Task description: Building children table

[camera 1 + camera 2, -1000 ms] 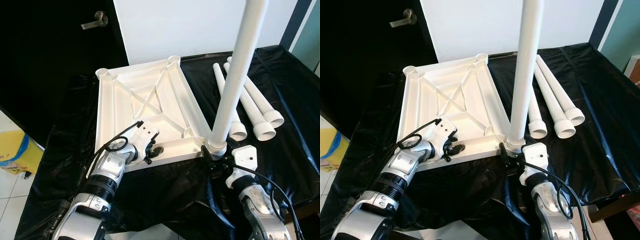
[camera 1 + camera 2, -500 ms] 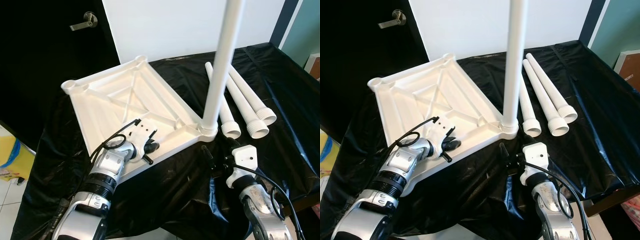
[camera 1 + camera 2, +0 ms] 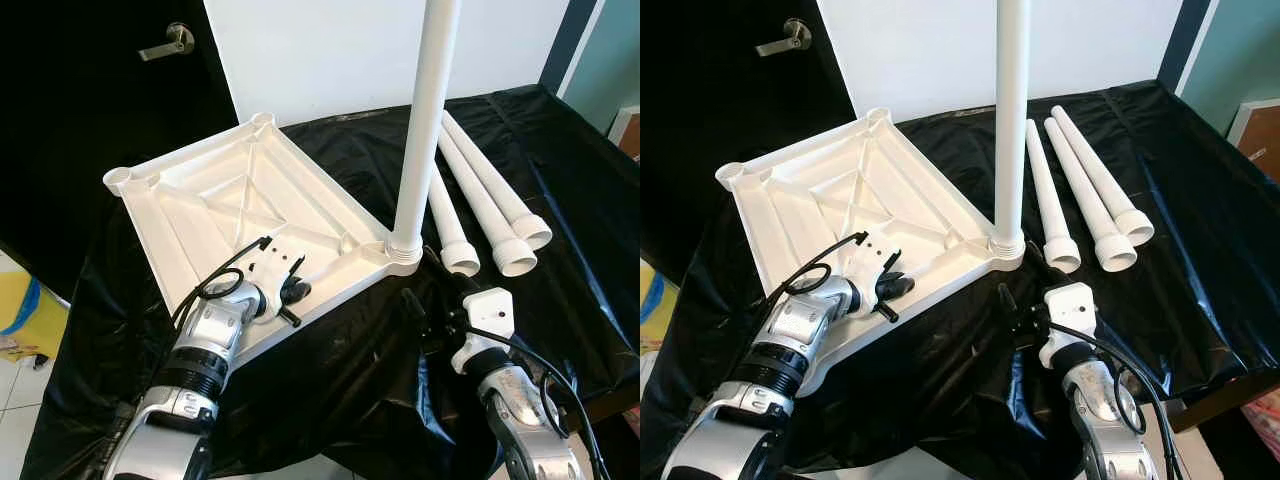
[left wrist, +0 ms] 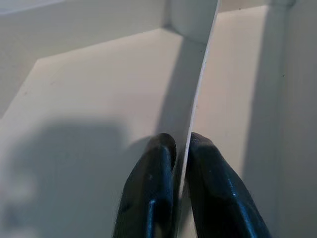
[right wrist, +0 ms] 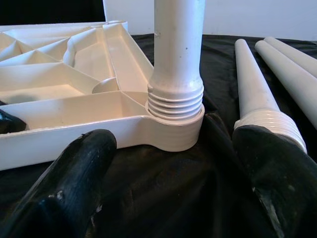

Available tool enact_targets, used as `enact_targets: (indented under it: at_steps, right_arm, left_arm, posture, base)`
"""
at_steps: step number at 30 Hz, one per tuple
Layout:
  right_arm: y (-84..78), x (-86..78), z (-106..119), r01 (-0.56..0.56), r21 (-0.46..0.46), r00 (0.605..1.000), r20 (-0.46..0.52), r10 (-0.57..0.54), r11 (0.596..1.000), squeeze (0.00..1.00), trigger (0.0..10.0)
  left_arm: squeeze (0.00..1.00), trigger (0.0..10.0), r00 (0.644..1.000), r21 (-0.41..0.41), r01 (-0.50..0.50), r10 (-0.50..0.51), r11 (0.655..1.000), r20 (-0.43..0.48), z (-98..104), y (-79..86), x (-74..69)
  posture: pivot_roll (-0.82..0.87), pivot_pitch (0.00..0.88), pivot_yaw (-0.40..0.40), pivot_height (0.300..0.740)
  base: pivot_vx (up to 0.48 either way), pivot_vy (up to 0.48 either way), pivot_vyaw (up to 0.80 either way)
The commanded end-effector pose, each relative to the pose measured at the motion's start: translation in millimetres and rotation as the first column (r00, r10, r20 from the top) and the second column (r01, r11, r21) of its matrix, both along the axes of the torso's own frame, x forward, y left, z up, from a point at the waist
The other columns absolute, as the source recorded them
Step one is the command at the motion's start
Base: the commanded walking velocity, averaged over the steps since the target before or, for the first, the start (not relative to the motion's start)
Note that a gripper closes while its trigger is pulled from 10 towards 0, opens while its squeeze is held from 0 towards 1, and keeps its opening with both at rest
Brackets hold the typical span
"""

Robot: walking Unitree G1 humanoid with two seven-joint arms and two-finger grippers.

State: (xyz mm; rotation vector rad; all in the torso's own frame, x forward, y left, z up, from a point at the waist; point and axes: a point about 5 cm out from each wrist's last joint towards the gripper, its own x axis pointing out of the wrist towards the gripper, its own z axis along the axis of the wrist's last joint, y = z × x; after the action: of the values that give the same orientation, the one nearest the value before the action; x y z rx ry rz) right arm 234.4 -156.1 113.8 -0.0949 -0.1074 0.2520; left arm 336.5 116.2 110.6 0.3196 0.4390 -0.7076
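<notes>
Left eye view: the upside-down white tabletop (image 3: pixel 240 215) lies on the black sheet (image 3: pixel 330 380) at about 10 o'clock from centre. One leg (image 3: pixel 425 130) stands upright in its right corner socket. The left gripper (image 4: pixel 181 163) pinches a thin rib of the tabletop (fingers nearly closed). The right gripper (image 5: pixel 168 173), spread wide and holding nothing, sits just before that socket. Three loose legs (image 3: pixel 490 210) lie at 3 o'clock.
</notes>
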Motion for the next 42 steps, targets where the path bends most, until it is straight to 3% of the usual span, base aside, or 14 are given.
enact_targets:
  at_steps: [1, 8, 9, 16, 19, 21, 23, 24, 26, 28, 30, 34, 36, 42]
  right_arm:
    - [0.7, 0.6, -3, -0.007, -0.003, 1.000, -0.015, 0.007, 1.000, 0.00, 10.0]
    - [0.6, 1.1, -3, -0.006, -0.007, 1.000, -0.016, 0.006, 1.000, 0.00, 10.0]
    - [0.7, 1.2, -3, -0.006, -0.007, 1.000, -0.017, 0.006, 1.000, 0.00, 10.0]
    - [1.3, 2.0, -5, -0.007, -0.015, 1.000, -0.024, 0.007, 1.000, 0.00, 10.0]
    - [1.9, 4.5, -8, 0.001, -0.029, 0.999, -0.039, -0.002, 1.000, 0.00, 10.0]
    - [1.9, 4.5, -8, 0.001, -0.029, 0.999, -0.039, -0.002, 1.000, 0.00, 10.0]
    - [4.3, 7.3, -9, 0.001, -0.033, 0.999, -0.046, -0.003, 0.999, 0.00, 10.0]
    - [4.3, 7.3, -9, 0.001, -0.033, 0.999, -0.046, -0.003, 0.999, 0.00, 10.0]
    - [7.5, 8.9, -9, -0.004, -0.035, 0.999, -0.048, 0.003, 0.999, 0.00, 10.0]
    - [8.1, 9.1, -9, -0.006, -0.035, 0.999, -0.048, 0.004, 0.999, 0.00, 10.0]
    - [11.4, 11.4, -11, -0.002, -0.033, 0.998, -0.058, 0.000, 0.999, 0.00, 10.0]
    - [13.9, 15.8, -14, 0.024, -0.053, 0.996, -0.081, -0.028, 0.998, 0.00, 10.0]
    - [13.9, 15.8, -14, 0.024, -0.053, 0.996, -0.081, -0.028, 0.998, 0.00, 10.0]
    - [17.3, 24.9, -16, 0.060, -0.044, 0.993, -0.104, -0.064, 0.997, 0.00, 10.0]
  left_arm:
    - [1.00, 10.0, 0.952, 0.055, -0.296, 0.289, 0.954, 0.105, -2, 20.9, 5.3]
    - [1.00, 10.0, 0.976, -0.061, -0.194, 0.199, 0.979, 0.088, 7, 2.0, 0.7]
    - [0.00, 10.0, 0.983, -0.097, -0.141, 0.150, 0.985, 0.103, 14, -3.5, -1.3]
    - [0.00, 10.0, 0.977, -0.213, -0.052, 0.094, 0.976, 0.190, 37, -8.6, -3.4]
    - [0.00, 10.0, 0.935, -0.237, -0.149, 0.215, 0.960, 0.282, 55, 9.9, 5.2]
    - [0.00, 10.0, 0.935, -0.237, -0.149, 0.215, 0.960, 0.282, 55, 9.9, 5.2]
    - [0.00, 10.0, 0.859, -0.167, -0.335, 0.373, 0.927, 0.351, 60, 40.1, 14.3]
    - [0.00, 10.0, 0.859, -0.167, -0.335, 0.373, 0.927, 0.351, 60, 40.1, 14.3]
    - [0.00, 10.0, 0.797, -0.119, -0.450, 0.458, 0.885, 0.394, 61, 63.2, 16.3]
    - [0.00, 10.0, 0.787, -0.113, -0.467, 0.471, 0.877, 0.400, 62, 67.1, 15.7]
    - [0.00, 10.0, 0.770, 0.022, -0.506, 0.440, 0.862, 0.463, 57, 83.5, 10.7]
    - [0.00, 10.0, 0.765, 0.170, -0.549, 0.411, 0.818, 0.495, 49, 105.1, 3.3]
    - [0.00, 10.0, 0.765, 0.170, -0.549, 0.411, 0.818, 0.495, 49, 105.1, 3.3]
    - [0.00, 10.0, 0.826, 0.330, -0.495, 0.319, 0.804, 0.464, 37, 116.4, -5.7]
  posture:
    - [-0.16, 0.050, 0.070, 0.740]
    - [-0.16, 0.052, 0.066, 0.740]
    - [-0.16, 0.052, 0.065, 0.740]
    - [-0.16, 0.051, 0.066, 0.740]
    - [-0.16, 0.049, 0.067, 0.740]
    - [-0.16, 0.049, 0.067, 0.740]
    - [-0.15, 0.048, 0.070, 0.740]
    - [-0.15, 0.048, 0.070, 0.740]
    - [-0.15, 0.047, 0.071, 0.740]
    - [-0.15, 0.047, 0.071, 0.740]
    - [-0.14, 0.051, 0.080, 0.740]
    - [-0.14, 0.054, 0.081, 0.740]
    - [-0.14, 0.054, 0.081, 0.740]
    - [-0.13, 0.055, 0.087, 0.740]
  base:
    - [0.000, 0.000, 0.00]
    - [0.000, 0.000, 0.00]
    - [0.000, 0.000, 0.00]
    - [0.000, 0.000, 0.00]
    - [0.000, 0.000, 0.00]
    - [0.000, 0.000, 0.00]
    - [0.000, 0.000, 0.00]
    - [0.000, 0.000, 0.00]
    - [0.000, 0.000, 0.00]
    - [0.000, 0.000, 0.00]
    - [0.000, 0.000, 0.00]
    - [0.000, 0.000, 0.00]
    - [0.000, 0.000, 0.00]
    - [0.000, 0.000, 0.00]
